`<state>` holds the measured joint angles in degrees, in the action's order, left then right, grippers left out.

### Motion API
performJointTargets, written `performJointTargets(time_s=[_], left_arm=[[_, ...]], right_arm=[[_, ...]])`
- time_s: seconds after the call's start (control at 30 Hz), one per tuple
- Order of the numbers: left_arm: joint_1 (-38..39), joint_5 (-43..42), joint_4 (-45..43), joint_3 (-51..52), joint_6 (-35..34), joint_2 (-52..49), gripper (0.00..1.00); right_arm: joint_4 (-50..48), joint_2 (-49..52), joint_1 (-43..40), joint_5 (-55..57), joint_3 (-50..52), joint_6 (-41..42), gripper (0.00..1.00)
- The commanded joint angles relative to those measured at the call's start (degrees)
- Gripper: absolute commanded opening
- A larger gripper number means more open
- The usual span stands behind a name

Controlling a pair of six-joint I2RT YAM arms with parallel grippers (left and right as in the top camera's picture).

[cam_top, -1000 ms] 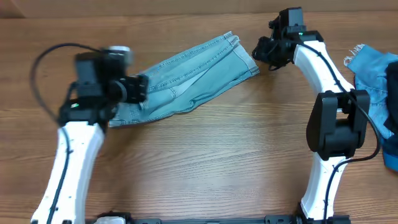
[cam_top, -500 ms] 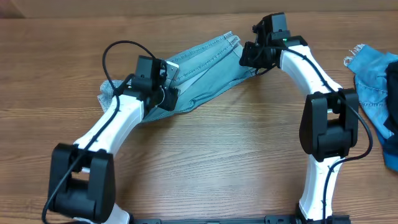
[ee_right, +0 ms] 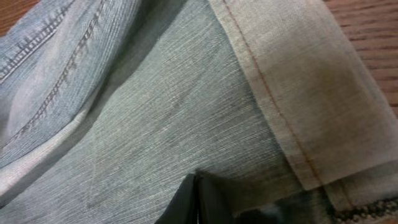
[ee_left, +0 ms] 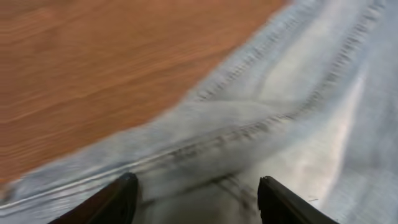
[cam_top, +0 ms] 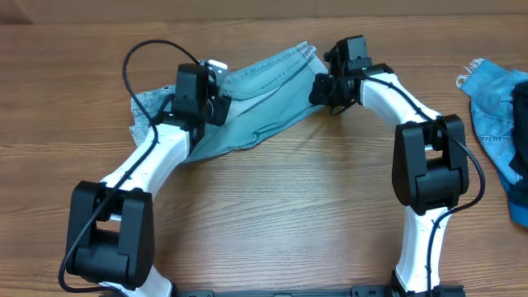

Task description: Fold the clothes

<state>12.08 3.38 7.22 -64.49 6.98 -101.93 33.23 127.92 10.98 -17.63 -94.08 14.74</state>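
Right end effector (ee_right: 198, 190) advanced; wrist shows it closed.

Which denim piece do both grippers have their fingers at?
The pale light-blue jeans mid-table: left gripper and right gripper both sit over them. The darker frayed denim lies alone at the right edge.

blue garment (cam_top: 492, 106) cropped at right edge, jeans (cam_top: 264, 109) partly under arms
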Motion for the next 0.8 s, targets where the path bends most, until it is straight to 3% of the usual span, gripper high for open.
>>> performJointTargets(time_s=[0.0, 0.07, 0.27, 0.57, 0.77], left_arm=[[-2.4, 7.1, -0.4, -0.2, -4.8, -0.6, 0.67], [-3.8, 7.1, -0.4, -0.2, -5.5, -0.6, 0.67], [-4.0, -9.2, 4.2, -0.2, -5.5, -0.3, 0.6], [-1.4, -8.9, 11.7, -0.2, -5.9, -0.3, 0.62], [-1.9, -8.0, 16.3, -0.2, -6.0, -0.3, 0.62]], right_arm=[[0.3, 0.2, 0.3, 0.0, 0.4, -0.2, 0.04], [0.4, 0.2, 0.3, 0.0, 0.4, -0.2, 0.04], [-0.2, 0.2, 0.2, 0.0, 0.4, -0.2, 0.04], [-7.8, 0.1, 0.0, -7.0, 0.4, -0.2, 0.04], [-8.8, 0.2, 0.0, -0.7, 0.4, -0.2, 0.04]])
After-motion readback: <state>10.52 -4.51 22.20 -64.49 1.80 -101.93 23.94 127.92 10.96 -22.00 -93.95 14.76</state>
